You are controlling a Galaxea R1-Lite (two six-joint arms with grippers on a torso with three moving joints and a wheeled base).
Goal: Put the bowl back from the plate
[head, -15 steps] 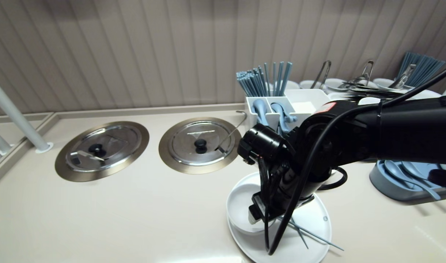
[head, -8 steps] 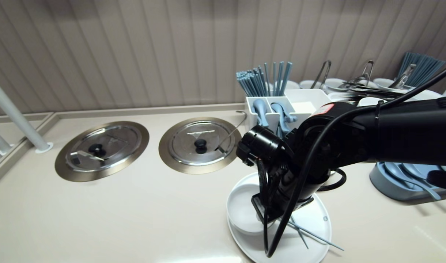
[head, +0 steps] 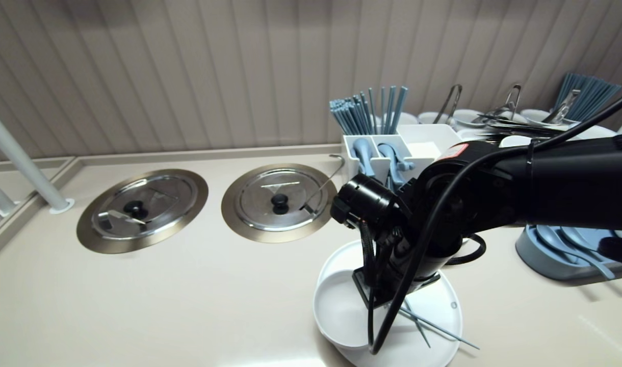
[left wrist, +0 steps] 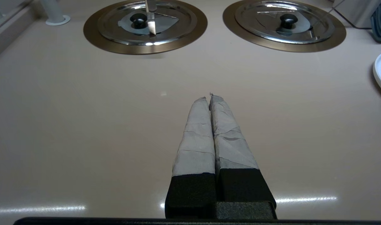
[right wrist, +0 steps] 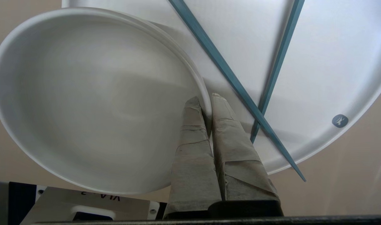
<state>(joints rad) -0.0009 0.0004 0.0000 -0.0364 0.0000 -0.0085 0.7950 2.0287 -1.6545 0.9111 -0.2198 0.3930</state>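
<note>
A white bowl (head: pixel 339 316) (right wrist: pixel 93 100) sits on the left part of a round white plate (head: pixel 436 311) (right wrist: pixel 318 62) near the counter's front edge. My right gripper (right wrist: pixel 204 99) is shut on the bowl's rim, with one finger inside the bowl and one outside. In the head view the black right arm (head: pixel 443 214) reaches down over the plate and hides the fingers. Two blue chopsticks (head: pixel 425 326) (right wrist: pixel 221 67) lie crossed on the plate beside the bowl. My left gripper (left wrist: pixel 209 97) is shut and empty, hanging over bare counter.
Two steel lids (head: pixel 143 209) (head: pixel 279 200) are set into the beige counter. A white organizer (head: pixel 392 153) with blue chopsticks and spoons stands behind the plate. Tongs and bowls (head: pixel 494 122) sit at the back right, a blue tray (head: pixel 561 252) at the right, a white pole (head: pixel 20 163) at the left.
The right gripper has shut on the bowl's rim. The bowl has shifted a little toward the front edge and now hangs over the plate's left rim.
</note>
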